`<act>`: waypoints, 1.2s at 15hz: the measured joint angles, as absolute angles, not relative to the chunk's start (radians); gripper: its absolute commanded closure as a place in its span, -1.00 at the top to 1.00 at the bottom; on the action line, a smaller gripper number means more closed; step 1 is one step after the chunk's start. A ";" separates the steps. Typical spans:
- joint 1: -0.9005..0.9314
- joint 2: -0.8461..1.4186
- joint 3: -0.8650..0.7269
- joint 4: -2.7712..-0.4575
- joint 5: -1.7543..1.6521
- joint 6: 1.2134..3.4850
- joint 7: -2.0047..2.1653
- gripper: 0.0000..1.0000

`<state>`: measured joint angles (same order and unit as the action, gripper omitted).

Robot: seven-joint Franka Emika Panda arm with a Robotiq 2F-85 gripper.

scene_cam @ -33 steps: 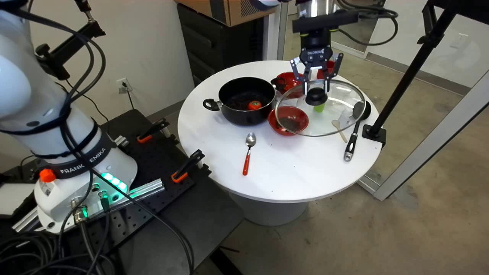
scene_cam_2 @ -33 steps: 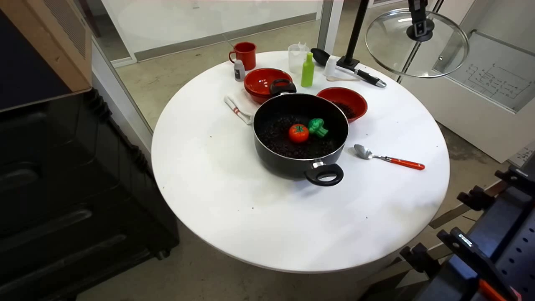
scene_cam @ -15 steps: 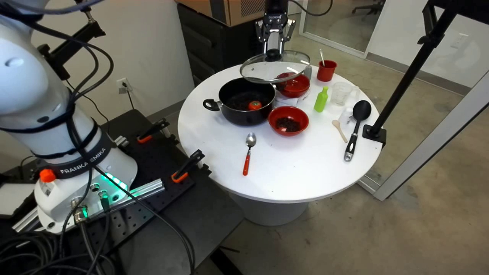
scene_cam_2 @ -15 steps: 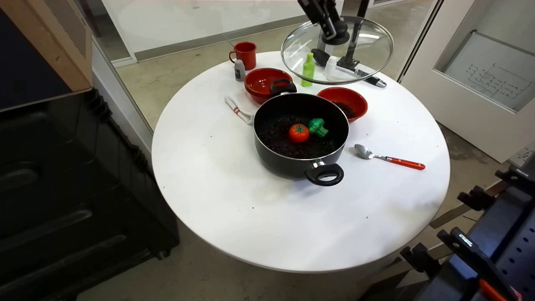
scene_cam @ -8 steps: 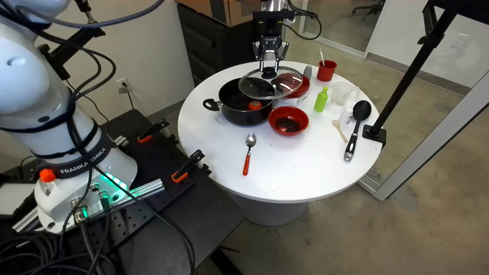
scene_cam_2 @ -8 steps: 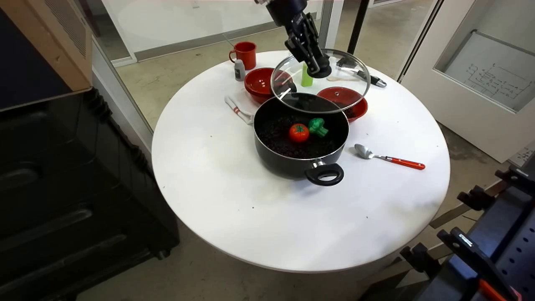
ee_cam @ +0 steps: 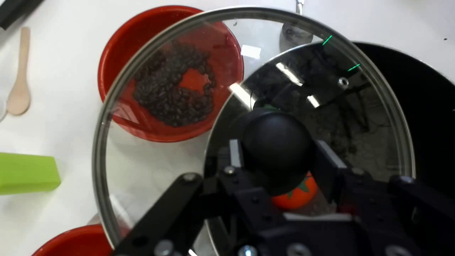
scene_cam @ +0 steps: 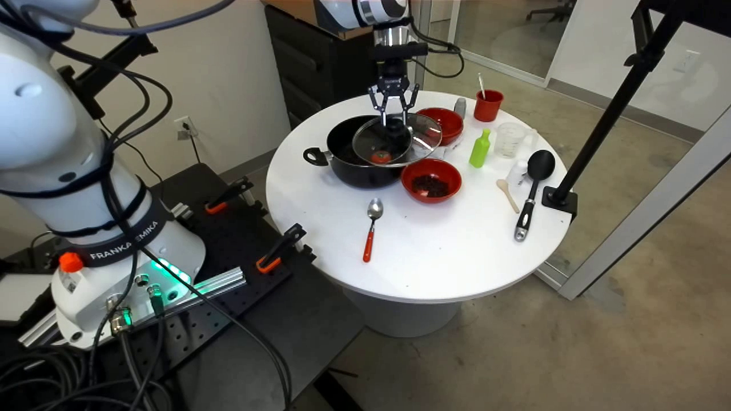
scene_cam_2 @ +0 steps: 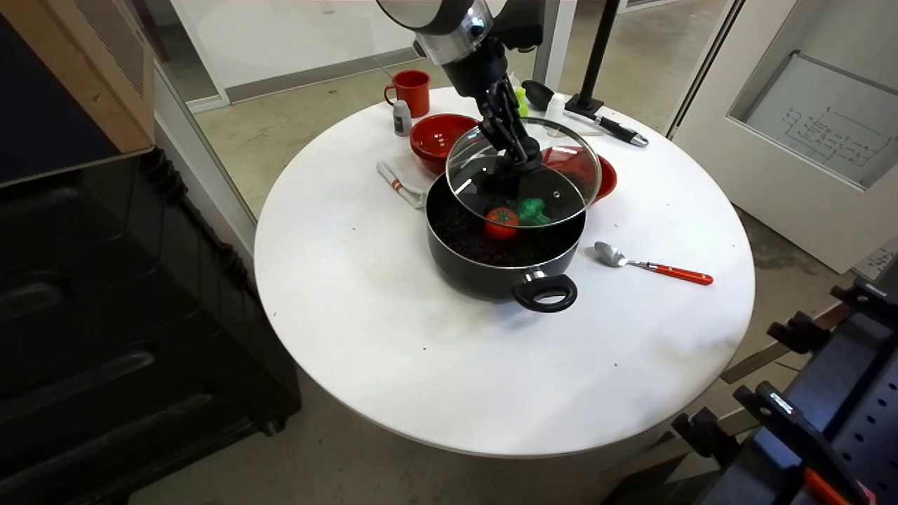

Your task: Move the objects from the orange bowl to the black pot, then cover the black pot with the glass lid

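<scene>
My gripper point(scene_cam: 394, 123) is shut on the black knob point(ee_cam: 279, 142) of the glass lid point(scene_cam_2: 586, 186). The lid is held tilted over the black pot point(scene_cam_2: 484, 275), offset toward the red-orange bowl side, with part of the pot uncovered. I cannot tell whether the rims touch. A toy tomato point(scene_cam_2: 501, 230), green broccoli point(scene_cam_2: 533, 209) and dark beans lie in the pot, seen partly through the glass. The red-orange bowl point(scene_cam: 410, 190) stands beside the pot with dark beans still in it. In the wrist view the lid's rim point(ee_cam: 98, 149) overlaps both bowl and pot point(ee_cam: 423, 92).
Stacked red bowls point(scene_cam: 448, 128) and a cloth point(scene_cam_2: 403, 184) sit by the pot's far handle. A green bottle point(scene_cam: 480, 149), measuring cup point(scene_cam: 510, 140), red mug point(scene_cam: 488, 107), black spoon point(scene_cam: 532, 197) and metal spoon point(scene_cam: 371, 228) stand or lie around on the white table.
My gripper has carried the lid from above the table's far side, across the bowls, to over the pot, and lowered it. The pot, bowl and food have not moved.
</scene>
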<state>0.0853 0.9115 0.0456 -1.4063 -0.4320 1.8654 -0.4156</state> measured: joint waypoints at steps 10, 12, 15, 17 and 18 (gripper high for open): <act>0.130 0.746 0.061 -1.713 -0.487 2.066 -0.412 -0.50; 0.128 0.706 0.062 -1.768 -0.487 2.105 -0.414 -0.50; 0.122 0.660 0.062 -1.834 -0.487 2.145 -0.416 -0.50; 0.118 0.644 0.063 -1.861 -0.487 2.153 -0.418 -0.50; 0.117 0.640 0.064 -1.869 -0.487 2.153 -0.419 -0.50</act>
